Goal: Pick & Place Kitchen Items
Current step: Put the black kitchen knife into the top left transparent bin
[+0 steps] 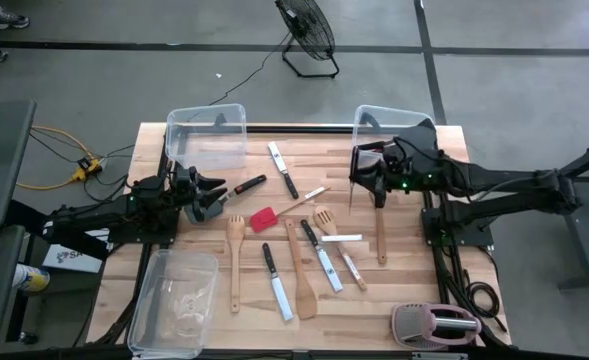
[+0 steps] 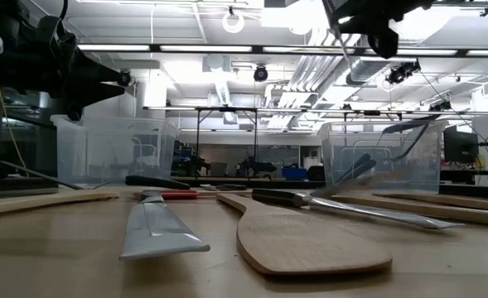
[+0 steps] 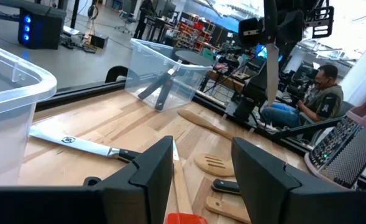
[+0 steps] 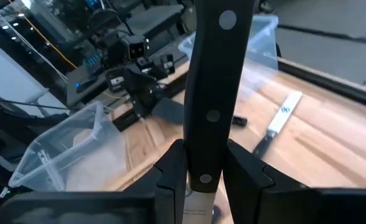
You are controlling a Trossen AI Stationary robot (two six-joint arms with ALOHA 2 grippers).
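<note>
Your right hand [image 4: 198, 177] is clamped on the black handle of a knife [image 4: 210, 81], held off the tabletop [image 1: 204, 215] near its far right corner, just in front of the clear bin [image 1: 389, 125] that stands there. In the high view the blade hangs down from the hand. So you look to be mid-carry: the knife is picked, not yet placed. If that far right bin is the target, you need to bring the knife over its rim, blade first, and let go only once it is above the utensils already lying inside.

Your left hand [image 1: 211, 196] waits over the left side of the tabletop, fingers [image 3: 151, 168] parted and holding nothing.

The remaining items lie across the middle of the tabletop: a red spatula [image 1: 264, 219], wooden spoons [image 1: 235, 260], a slotted wooden turner [image 1: 324, 217] and several black-handled knives [image 1: 283, 170]. A second clear bin [image 1: 206, 133] stands at the far left corner and a third [image 1: 174, 305] at the near left corner; a pink-and-grey toaster [image 1: 434, 325] sits at the near right corner.

Beyond the tabletop, a floor fan [image 1: 306, 28] stands on the grey floor, and a seated person [image 3: 316, 96] shows in the workshop behind.
</note>
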